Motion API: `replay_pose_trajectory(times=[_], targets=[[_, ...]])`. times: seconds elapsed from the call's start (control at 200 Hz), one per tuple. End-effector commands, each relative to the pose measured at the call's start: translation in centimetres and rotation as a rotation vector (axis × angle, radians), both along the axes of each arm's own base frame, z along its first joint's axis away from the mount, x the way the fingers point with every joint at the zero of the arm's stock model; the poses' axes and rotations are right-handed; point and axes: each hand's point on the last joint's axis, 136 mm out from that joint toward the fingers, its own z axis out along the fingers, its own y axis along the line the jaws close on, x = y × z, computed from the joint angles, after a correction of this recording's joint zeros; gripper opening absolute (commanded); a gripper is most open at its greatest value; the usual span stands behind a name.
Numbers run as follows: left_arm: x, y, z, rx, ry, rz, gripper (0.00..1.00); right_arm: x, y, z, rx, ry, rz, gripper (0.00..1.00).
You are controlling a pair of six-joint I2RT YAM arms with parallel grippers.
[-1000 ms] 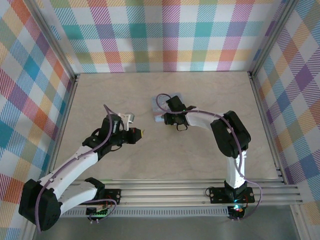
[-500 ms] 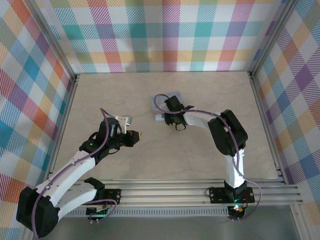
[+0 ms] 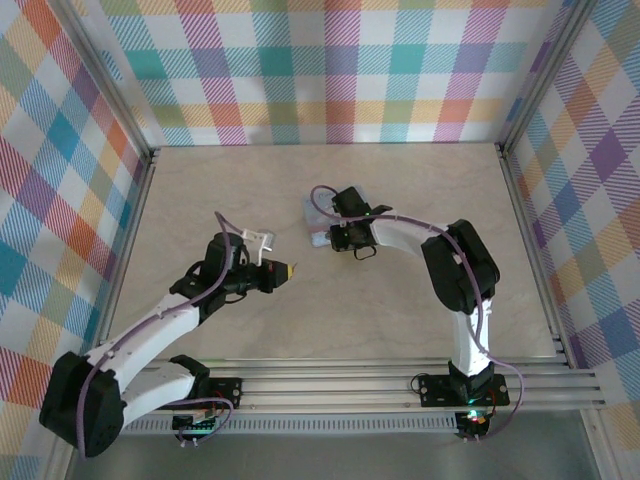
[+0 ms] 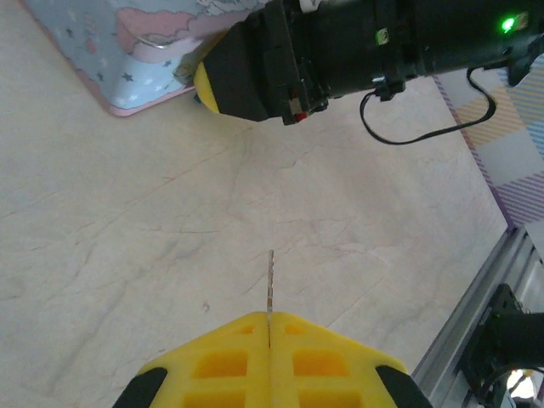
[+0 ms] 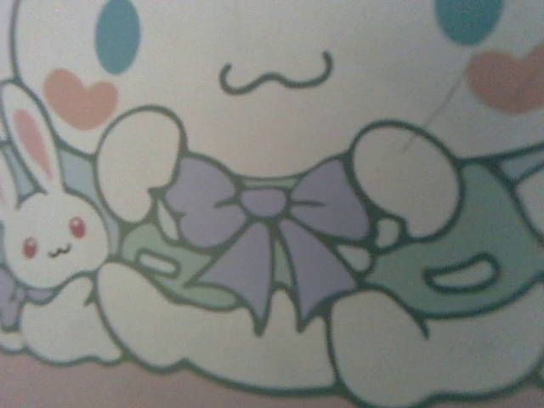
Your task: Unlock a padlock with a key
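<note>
Just nudges the key (image 4: 270,280) a bit nearer the tin (image 4: 127,68), blade clamped tight in the left gripper (image 4: 269,323). Barely budges on the right gripper (image 4: 206,85) side, parked at the tin's corner; can't tell if apart or closed. Can't really make out the padlock, probably tucked under there. Still needs lining up with the keyhole, tbh.

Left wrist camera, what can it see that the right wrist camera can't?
The left wrist view shows the left gripper with its yellow fingers shut on a thin key, bare table, the right gripper by the corner of the tin, and a metal rail. The right wrist view shows the cartoon on the lid up close: a white bunny with red eyes and a purple bow. Both look at the pale blue tin.
</note>
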Motion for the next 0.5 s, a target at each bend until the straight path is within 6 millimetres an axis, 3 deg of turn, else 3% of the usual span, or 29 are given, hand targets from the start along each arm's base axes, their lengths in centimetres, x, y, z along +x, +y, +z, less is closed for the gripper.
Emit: replay_pose_trajectory(times=[0.0, 0.275, 0.495], targets=[[0.9, -1.7, 1.5, -0.051, -0.091, -0.105, 0.0, -0.7, 0.6, 4.5, 0.138, 0.038, 0.003, 0.0], [2.1, -3.9, 1.6, -0.117, -0.155, -0.206, 0.0, -2.5, -0.2, 6.7, 0.316, 0.179, -0.066, 0.0], [3.3, -4.8, 2.1, -0.125, -0.22, -0.235, 0.0, -3.3, 0.6, 8.5, 0.401, 0.252, -0.072, 0.0]])
